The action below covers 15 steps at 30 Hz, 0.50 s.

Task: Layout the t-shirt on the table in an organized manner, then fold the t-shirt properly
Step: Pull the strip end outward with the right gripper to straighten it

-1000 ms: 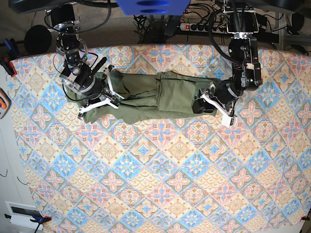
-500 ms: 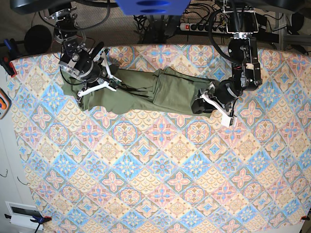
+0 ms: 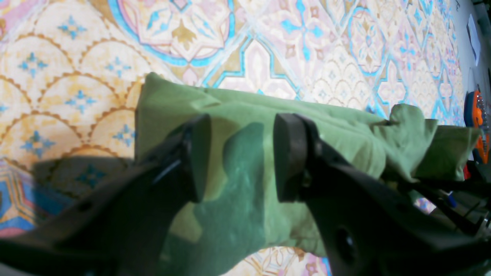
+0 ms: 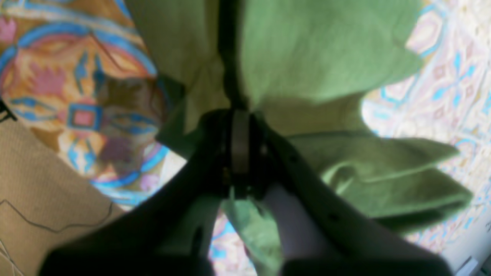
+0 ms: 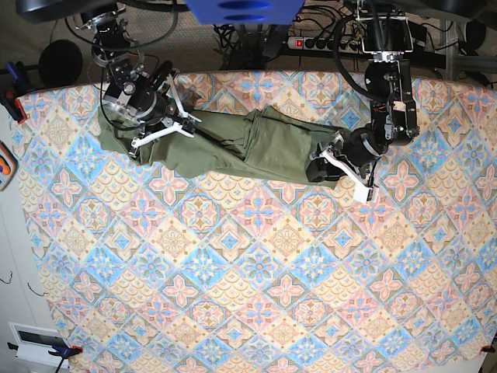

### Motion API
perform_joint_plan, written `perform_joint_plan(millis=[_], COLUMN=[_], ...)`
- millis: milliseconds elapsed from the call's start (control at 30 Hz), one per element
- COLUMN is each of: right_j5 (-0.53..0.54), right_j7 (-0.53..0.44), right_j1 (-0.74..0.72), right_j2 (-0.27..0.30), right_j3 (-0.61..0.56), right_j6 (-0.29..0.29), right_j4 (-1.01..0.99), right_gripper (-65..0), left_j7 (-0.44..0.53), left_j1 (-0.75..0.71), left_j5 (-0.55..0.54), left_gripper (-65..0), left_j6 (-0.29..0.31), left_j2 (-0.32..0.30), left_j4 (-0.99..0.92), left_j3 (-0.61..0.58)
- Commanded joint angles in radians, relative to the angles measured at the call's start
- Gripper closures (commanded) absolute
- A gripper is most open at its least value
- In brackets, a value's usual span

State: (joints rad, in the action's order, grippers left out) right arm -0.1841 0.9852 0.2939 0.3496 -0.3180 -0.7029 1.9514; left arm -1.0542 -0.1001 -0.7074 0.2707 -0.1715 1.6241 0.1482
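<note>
Since a second earlier, the right gripper [image 5: 180, 123] had carried its end of the plain olive-green cotton t-shirt [image 5: 256, 148] up toward the far edge of the table, so the garment now lay stretched in a slanted band across the far part of the wide table [image 5: 256, 264] with its blue, pink and cream diamond-tiled cloth. Seen from its wrist camera, the right gripper's [image 4: 239, 153] jaws were pressed together, pinching a bunch of green fabric. The left gripper [image 3: 241, 153] had not shifted: its jaws stood spread over the shirt's other end, gripping nothing.
</note>
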Motion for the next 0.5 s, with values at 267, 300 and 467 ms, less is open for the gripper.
perform_joint_plan(millis=[267, 300, 467], right_j5=[-0.005, -0.005, -0.005], right_j7=[-0.005, -0.005, -0.009], right_j1=[-0.002, -0.002, -0.002], right_j2=[0.01, 0.01, 0.01], right_j3=[0.006, 0.006, 0.013], right_j6=[0.005, 0.005, 0.005], right_j4=[0.026, 0.026, 0.041], right_gripper=[-23.2, -23.1, -17.7], left_j7=[0.015, 0.015, 0.015], left_j1=[0.012, 0.012, 0.012], left_j5=[-0.011, -0.011, -0.011], left_gripper=[-26.2, -26.2, -26.2], left_j6=[0.008, 0.008, 0.008], left_j2=[-0.003, -0.003, -0.004], left_j4=[0.015, 0.015, 0.015], left_j3=[0.003, 0.003, 0.003])
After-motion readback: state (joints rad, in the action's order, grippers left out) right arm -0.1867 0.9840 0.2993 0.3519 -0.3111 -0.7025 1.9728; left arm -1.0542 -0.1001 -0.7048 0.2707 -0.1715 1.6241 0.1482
